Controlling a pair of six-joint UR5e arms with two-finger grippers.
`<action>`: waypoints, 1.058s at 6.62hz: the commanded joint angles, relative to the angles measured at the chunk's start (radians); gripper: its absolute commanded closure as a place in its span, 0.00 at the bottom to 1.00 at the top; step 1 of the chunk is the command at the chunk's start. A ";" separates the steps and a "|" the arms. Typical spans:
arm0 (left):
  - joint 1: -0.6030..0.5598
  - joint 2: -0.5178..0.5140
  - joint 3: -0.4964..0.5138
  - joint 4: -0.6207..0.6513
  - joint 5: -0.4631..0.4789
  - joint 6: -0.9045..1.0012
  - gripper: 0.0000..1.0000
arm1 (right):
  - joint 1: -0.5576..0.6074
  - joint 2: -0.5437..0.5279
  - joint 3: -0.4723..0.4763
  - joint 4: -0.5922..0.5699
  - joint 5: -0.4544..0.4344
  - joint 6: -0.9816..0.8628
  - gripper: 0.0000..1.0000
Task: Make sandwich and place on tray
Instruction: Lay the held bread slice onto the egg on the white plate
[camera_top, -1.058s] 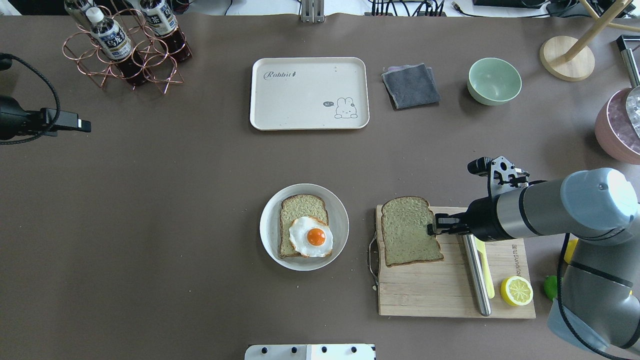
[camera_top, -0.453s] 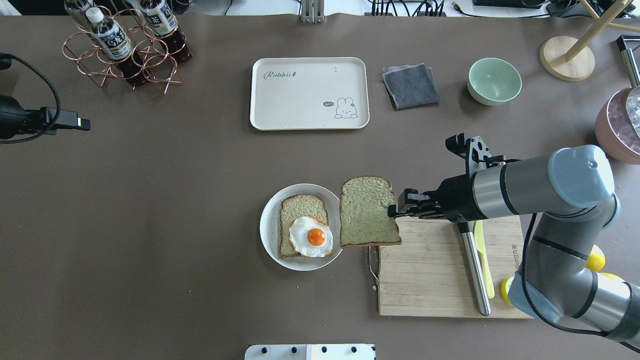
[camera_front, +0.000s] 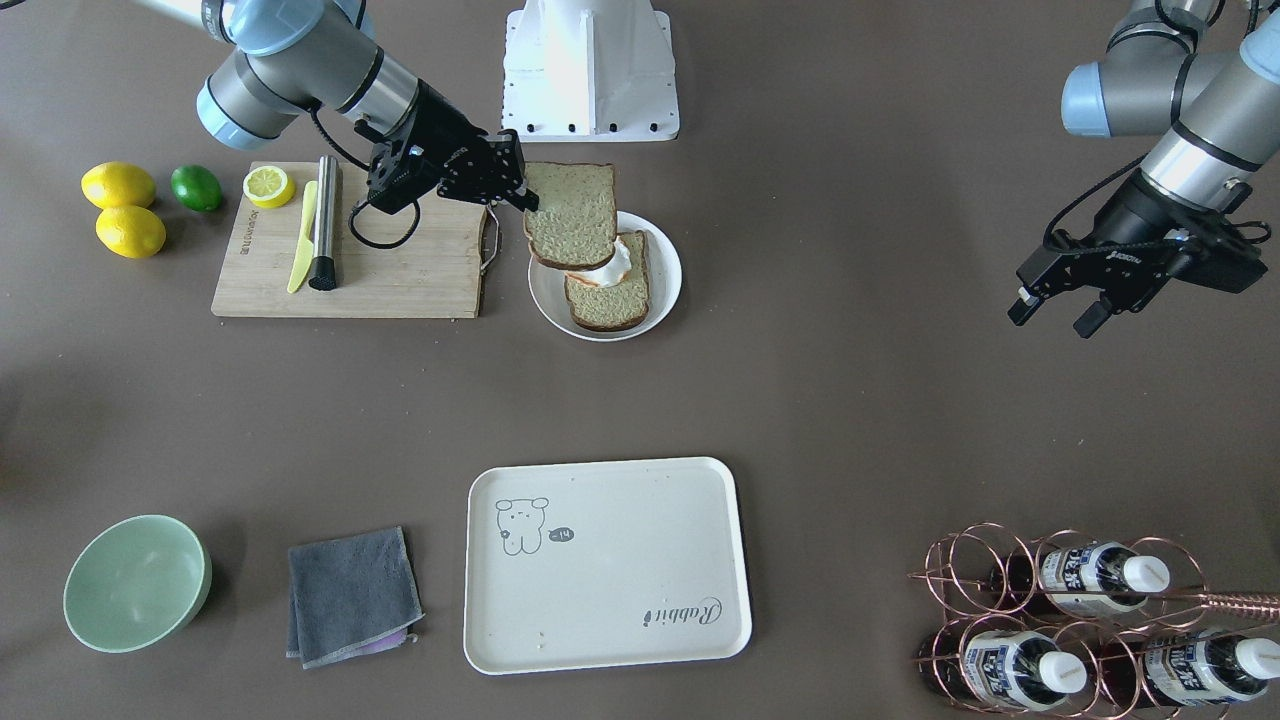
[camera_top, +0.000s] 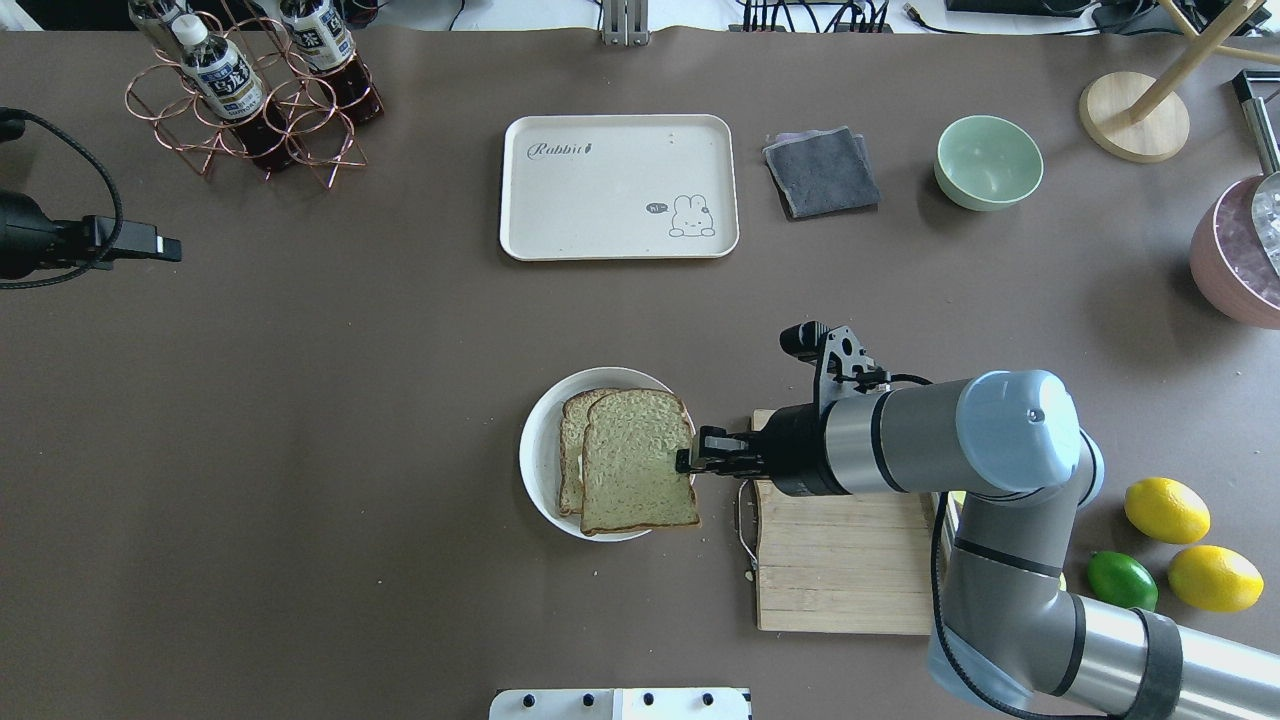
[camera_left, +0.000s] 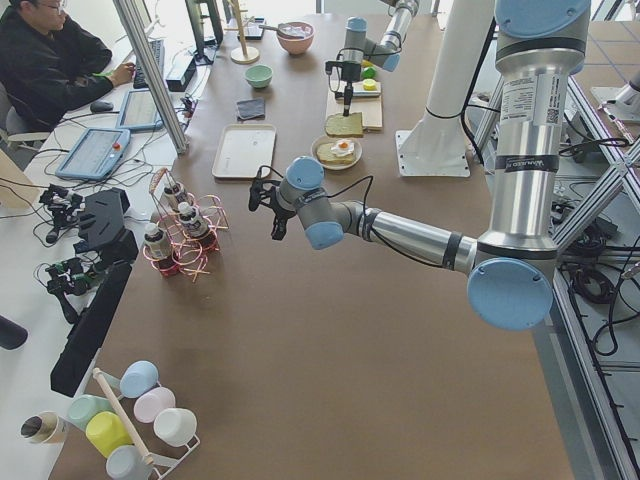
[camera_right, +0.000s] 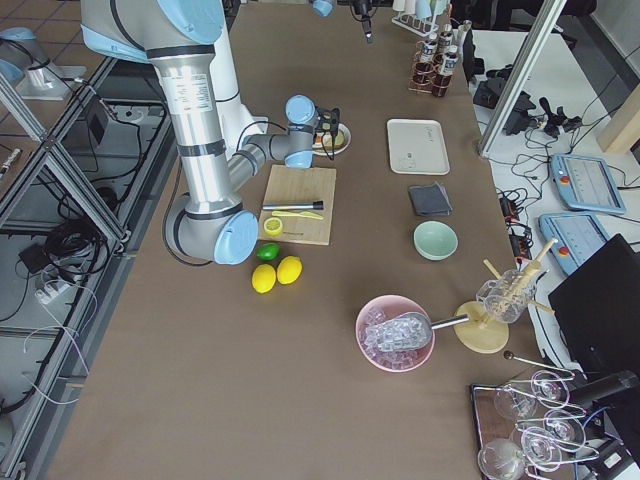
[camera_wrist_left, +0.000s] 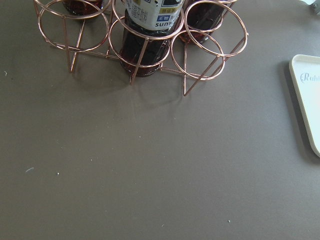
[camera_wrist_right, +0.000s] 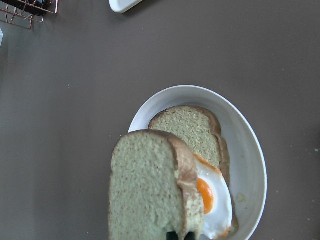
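My right gripper (camera_top: 688, 461) is shut on the edge of one bread slice (camera_top: 638, 475) and holds it tilted just above the round white plate (camera_top: 535, 470). On the plate lies the other slice (camera_front: 610, 295) with the fried egg (camera_wrist_right: 215, 200) on it. From overhead the held slice hides the egg. The cream tray (camera_top: 618, 186) with the "Rabbit" script lies bare at the far middle of the table. My left gripper (camera_front: 1052, 315) is open and holds nothing, far off to my left near the bottle rack.
A wooden cutting board (camera_top: 850, 570) lies right of the plate, with a steel rod (camera_front: 325, 225), a yellow knife and a lemon half. Lemons and a lime (camera_top: 1122, 580) lie beyond it. A grey cloth (camera_top: 821, 170), green bowl (camera_top: 988, 160) and bottle rack (camera_top: 250, 100) stand at the back.
My right gripper lifted the bread slice off the cutting board and carried it left, over the plate, where it now covers the egg. The left arm has not moved.
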 joint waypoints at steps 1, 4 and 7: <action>0.003 -0.014 0.022 -0.001 0.000 0.000 0.03 | -0.039 0.083 -0.084 -0.001 -0.071 0.000 1.00; 0.005 -0.016 0.028 -0.003 0.002 0.000 0.03 | -0.019 0.088 -0.127 0.001 -0.079 -0.009 1.00; 0.005 -0.016 0.026 -0.003 0.002 0.000 0.03 | -0.032 0.095 -0.185 0.007 -0.110 -0.008 1.00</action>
